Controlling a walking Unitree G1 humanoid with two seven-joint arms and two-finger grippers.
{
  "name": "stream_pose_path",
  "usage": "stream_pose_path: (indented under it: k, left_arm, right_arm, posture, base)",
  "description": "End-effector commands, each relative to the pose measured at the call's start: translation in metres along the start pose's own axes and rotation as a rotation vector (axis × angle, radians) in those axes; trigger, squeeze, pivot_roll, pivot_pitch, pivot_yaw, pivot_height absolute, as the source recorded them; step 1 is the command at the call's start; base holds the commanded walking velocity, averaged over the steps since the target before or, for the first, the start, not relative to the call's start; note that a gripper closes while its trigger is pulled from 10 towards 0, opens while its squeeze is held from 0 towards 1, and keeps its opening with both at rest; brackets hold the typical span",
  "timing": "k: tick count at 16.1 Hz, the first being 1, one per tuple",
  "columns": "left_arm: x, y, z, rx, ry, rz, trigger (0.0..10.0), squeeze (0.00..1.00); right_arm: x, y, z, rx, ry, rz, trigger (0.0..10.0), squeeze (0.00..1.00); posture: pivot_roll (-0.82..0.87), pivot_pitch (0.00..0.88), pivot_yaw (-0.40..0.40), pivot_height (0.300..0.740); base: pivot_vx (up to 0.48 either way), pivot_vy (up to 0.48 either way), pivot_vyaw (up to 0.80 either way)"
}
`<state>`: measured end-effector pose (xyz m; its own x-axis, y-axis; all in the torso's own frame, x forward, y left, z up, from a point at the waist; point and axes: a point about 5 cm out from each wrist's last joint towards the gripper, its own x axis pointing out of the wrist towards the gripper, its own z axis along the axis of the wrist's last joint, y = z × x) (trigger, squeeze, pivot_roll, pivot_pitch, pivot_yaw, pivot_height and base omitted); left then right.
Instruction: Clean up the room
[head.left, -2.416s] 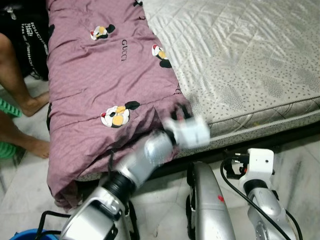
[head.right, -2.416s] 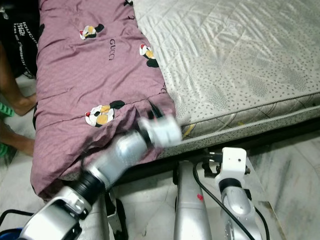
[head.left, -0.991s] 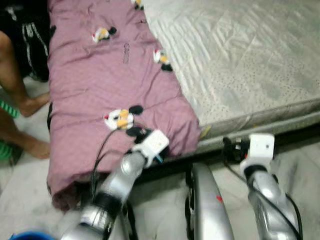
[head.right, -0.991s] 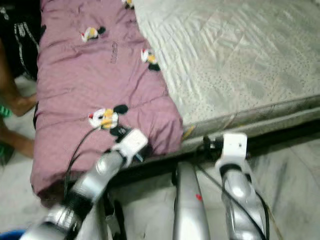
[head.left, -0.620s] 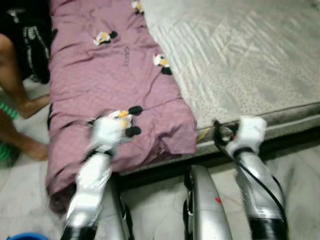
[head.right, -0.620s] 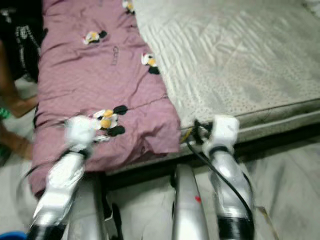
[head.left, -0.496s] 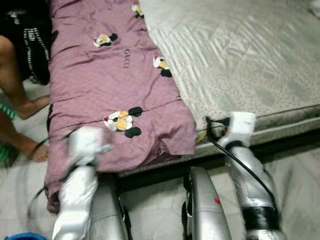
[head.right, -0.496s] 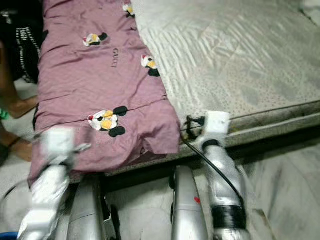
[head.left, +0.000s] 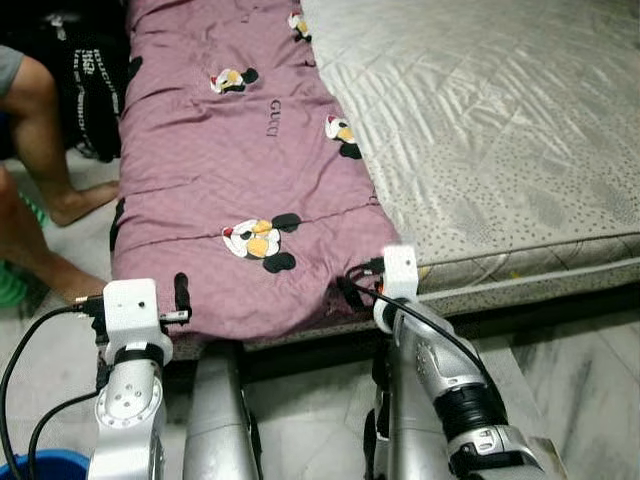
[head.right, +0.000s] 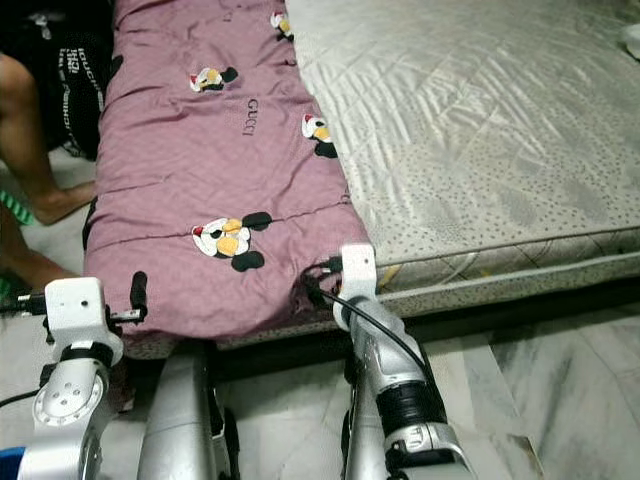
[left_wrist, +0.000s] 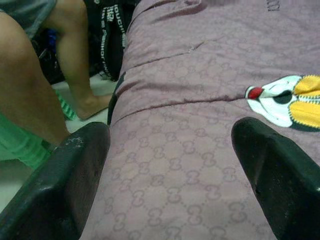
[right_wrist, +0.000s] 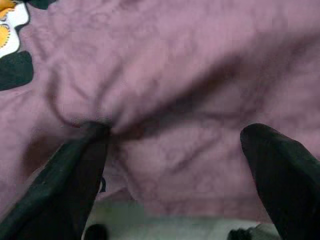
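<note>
Both arms swung to the left: left gripper and right gripper, fingers spread, now at near corners of purple quilt. Grasp pending; mattress uncovered.

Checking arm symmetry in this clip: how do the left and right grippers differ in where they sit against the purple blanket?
The left gripper is at the purple blanket's outer near corner, where the hem lies smooth; the right gripper is at the inner corner by the bare mattress, where the cloth is bunched. One right finger presses into a fold; the left fingers straddle flat cloth. Both are open.
</note>
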<state>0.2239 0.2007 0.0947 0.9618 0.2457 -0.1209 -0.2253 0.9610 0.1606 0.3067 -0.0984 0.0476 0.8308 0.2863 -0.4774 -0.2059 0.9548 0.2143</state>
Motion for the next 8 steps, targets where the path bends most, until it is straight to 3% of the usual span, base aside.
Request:
stream_pose_path:
  k: [1, 2, 4, 6, 8]
  left_arm:
    - [-0.001, -0.002, 0.002, -0.002, 0.005, -0.003, 10.0, 0.00]
    - [-0.001, -0.003, 0.002, -0.002, 0.007, -0.005, 10.0, 0.00]
    - [0.000, -0.003, 0.003, -0.003, 0.011, -0.003, 10.0, 0.00]
    - [0.002, -0.003, 0.002, 0.001, 0.014, -0.003, 10.0, 0.00]
    - [0.003, -0.004, 0.001, 0.003, 0.017, -0.003, 10.0, 0.00]
  right_arm:
    - [0.003, 0.001, 0.001, 0.000, 0.019, -0.006, 10.0, 0.00]
    - [0.004, -0.003, -0.003, 0.004, 0.050, -0.031, 10.0, 0.00]
    - [0.002, -0.027, -0.009, 0.132, 0.096, -0.186, 10.0, 0.00]
    - [-0.004, -0.053, -0.004, 0.172, 0.049, -0.314, 10.0, 0.00]
    - [-0.015, -0.079, 0.013, 0.161, -0.077, -0.448, 10.0, 0.00]
  posture:
    - [0.05, 0.100, -0.007, 0.551]
    - [0.06, 0.099, -0.007, 0.551]
    - [0.06, 0.098, -0.009, 0.551]
    - [0.05, 0.093, -0.010, 0.551]
    - [0.04, 0.087, -0.006, 0.551]
  base:
    - [0.000, 0.000, 0.00]
    - [0.000, 0.000, 0.00]
    - [0.000, 0.000, 0.00]
    - [0.000, 0.000, 0.00]
    - [0.000, 0.000, 0.00]
